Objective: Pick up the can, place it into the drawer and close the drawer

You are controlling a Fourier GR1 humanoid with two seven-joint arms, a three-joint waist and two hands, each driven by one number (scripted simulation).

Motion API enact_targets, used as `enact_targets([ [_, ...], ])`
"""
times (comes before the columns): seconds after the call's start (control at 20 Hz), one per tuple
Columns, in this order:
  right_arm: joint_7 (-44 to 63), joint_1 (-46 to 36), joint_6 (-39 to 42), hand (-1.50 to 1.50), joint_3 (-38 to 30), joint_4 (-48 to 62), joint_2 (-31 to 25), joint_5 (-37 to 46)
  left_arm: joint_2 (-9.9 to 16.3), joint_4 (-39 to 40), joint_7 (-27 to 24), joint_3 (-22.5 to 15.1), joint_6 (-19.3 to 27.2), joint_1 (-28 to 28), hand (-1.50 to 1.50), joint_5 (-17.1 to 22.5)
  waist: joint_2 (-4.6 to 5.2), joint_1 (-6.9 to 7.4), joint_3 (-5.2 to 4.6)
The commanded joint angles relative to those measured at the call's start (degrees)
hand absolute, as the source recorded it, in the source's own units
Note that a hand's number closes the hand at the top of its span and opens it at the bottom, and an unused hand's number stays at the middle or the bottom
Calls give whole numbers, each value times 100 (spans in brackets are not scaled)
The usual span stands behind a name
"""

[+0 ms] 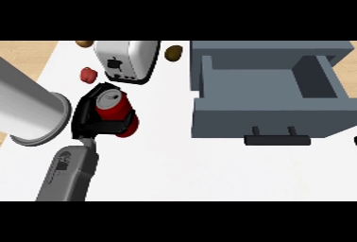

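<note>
Near the worktop's (209, 170) left edge, the left robot hand (90, 118) has its fingers curled round the red can (111, 106), apparently ready for carrying it right to the open grey drawer (268, 116), whose handle (276, 140) faces the robot.

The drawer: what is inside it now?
The drawer stands open and nothing shows on the visible part of its floor; its front wall hides a strip of that floor. The can is outside, held by the left hand.
</note>
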Motion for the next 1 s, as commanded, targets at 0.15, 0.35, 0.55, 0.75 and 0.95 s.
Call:
enact_targets([
  [0.15, 30, -57, -87, -150, 111, -83, 51, 54, -139, -943, 1182, -462, 508, -626, 150, -274, 14, -29, -4],
  [0.35, -254, -258, 56, -150, -172, 430, -54, -25, -320, -1388, 1904, -1301, 1204, -883, 150, -122, 15, -35, -2],
  [0.55, -288, -188, 7, -150, 34, 302, 52, 160, -323, -1281, 2416, -1204, 1310, -1659, 150, -568, 19, -44, -3],
  [0.75, -37, 303, 220, -150, -120, -338, 27, -223, -324, -1106, 2670, -1773, 1974, -2285, 150, -411, 12, -114, -3],
  [0.95, 284, 97, 268, -150, -431, -293, -241, -522, -325, -205, 2616, -1743, 2255, -3203, 150, -324, 27, -141, -3],
])
